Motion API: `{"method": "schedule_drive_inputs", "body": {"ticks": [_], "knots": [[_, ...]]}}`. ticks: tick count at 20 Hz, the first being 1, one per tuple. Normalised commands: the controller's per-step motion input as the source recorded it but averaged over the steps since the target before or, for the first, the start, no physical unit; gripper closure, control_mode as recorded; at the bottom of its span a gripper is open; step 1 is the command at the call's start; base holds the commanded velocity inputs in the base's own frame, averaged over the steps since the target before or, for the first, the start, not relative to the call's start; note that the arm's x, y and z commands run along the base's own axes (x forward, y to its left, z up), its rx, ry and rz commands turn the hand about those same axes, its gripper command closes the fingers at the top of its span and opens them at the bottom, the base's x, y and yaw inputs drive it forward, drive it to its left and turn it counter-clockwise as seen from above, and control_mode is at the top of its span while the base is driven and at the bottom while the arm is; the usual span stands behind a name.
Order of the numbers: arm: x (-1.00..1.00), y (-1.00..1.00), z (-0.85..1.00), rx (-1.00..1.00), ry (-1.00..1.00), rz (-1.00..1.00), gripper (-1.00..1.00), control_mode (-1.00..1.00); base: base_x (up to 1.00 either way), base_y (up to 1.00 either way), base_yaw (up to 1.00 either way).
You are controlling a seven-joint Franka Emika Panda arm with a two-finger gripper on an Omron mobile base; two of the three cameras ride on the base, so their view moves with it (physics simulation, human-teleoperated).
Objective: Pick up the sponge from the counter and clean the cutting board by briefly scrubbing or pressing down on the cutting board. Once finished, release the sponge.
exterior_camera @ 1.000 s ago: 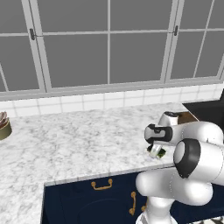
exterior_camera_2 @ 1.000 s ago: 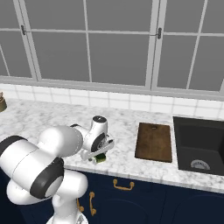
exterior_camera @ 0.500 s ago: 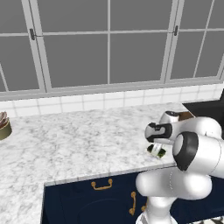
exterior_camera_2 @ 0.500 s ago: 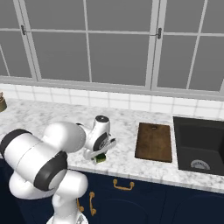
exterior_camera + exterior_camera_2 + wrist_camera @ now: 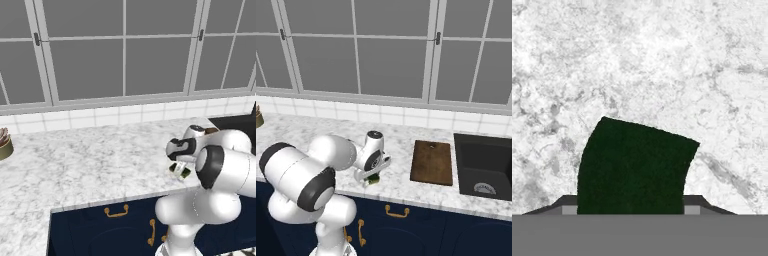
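**Sponge gripped at counter edge; lift just begun, carry to board outstanding**

Left of scene: a small round container (image 5: 4, 145) with a tan wall stands at the far left of the counter (image 5: 90, 165), well apart from the work. The counter is white marble with grey veining, smooth and flat, above navy cabinet fronts with brass handles (image 5: 396, 212).

Centre: the gripper (image 5: 372, 176) is just above the counter surface near its front edge, jaws drawn in on the sponge (image 5: 634, 167). In the hand view the sponge's dark green top sits squarely between the two dark fingertips (image 5: 694, 204), which press in from either side. The block looks matte and soft, rectangular with slightly bowed edges (a lens effect or squeeze, I cannot tell which). In the right base view a sliver of its yellow-green layer shows below the hand.

Right: the cutting board (image 5: 431, 161), a flat brown wooden rectangle with rounded corners, lies near the sponge and just beside the dark sink (image 5: 483, 167).

Assessment: the step in hand is the pick-up; the grasp appears made, the lift just begun, as the sponge has risen slightly with the hand. The next move calls for a straight raise clear of the counter, a carry rightward over the board, then a downward press. A soft block may deform in the grip; the press should be gentle.
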Motion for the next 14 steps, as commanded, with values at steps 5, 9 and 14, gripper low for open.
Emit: {"method": "schedule_drive_inputs", "body": {"ticks": [5,9,14], "knots": [[-0.04,-0.14,0.50,-0.01,-0.08,-0.28,1.00,-1.00,0.00,0.00,0.00],[0.02,-0.50,0.67,0.00,0.00,-0.44,1.00,-1.00,0.00,0.00,0.00],[0.14,-0.63,0.11,0.00,0.00,-0.52,1.00,-1.00,0.00,0.00,0.00]]}}
